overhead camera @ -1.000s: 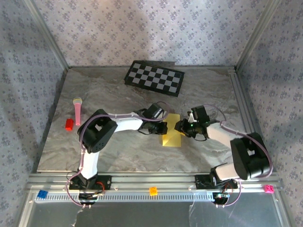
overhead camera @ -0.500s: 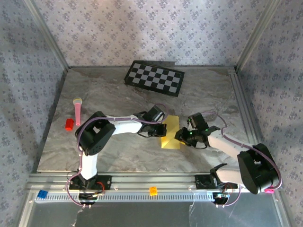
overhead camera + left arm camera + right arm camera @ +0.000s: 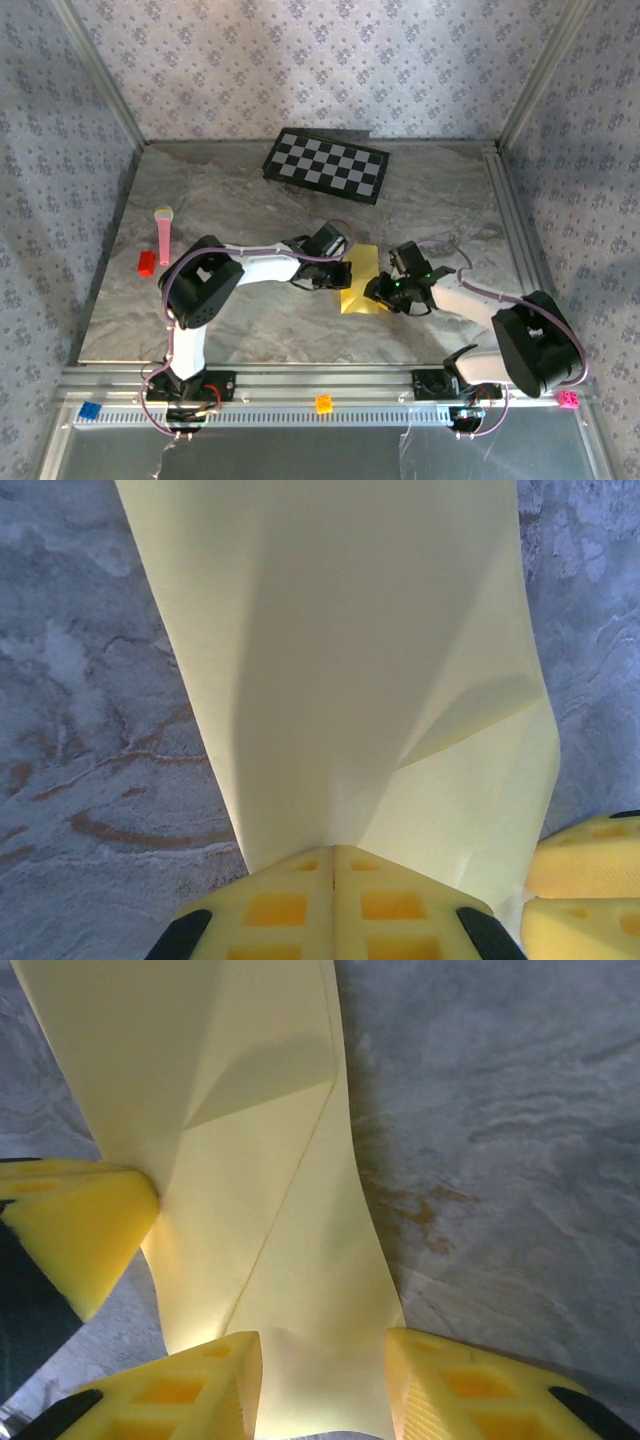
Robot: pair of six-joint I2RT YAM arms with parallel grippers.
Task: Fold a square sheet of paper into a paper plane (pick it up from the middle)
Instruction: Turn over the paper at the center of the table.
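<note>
Marbled grey counter (image 3: 250, 200) beneath patterned walls (image 3: 300, 60), checkerboard (image 3: 326, 165) at the far edge. At centre, yellow square sheet of paper (image 3: 362, 280), partly folded. Best kept taut, edges matched before pressing any crease. Left hand (image 3: 343, 274) clamped shut on 1 edge, angled low; right hand (image 3: 378, 290) opposite, parted astride the other edge.

Top external: mounted high behind the arm bases, I look down and forward over the whole desk (image 3: 250, 210), from far off. Left wrist: looks past the left end effector (image 3: 335, 858), very close on the yellow paper sheet (image 3: 350, 660). Right wrist: same, past the right end effector (image 3: 322, 1345). All three share that sheet; each wrist view catches the other arm's fingers (image 3: 590, 865).
</note>
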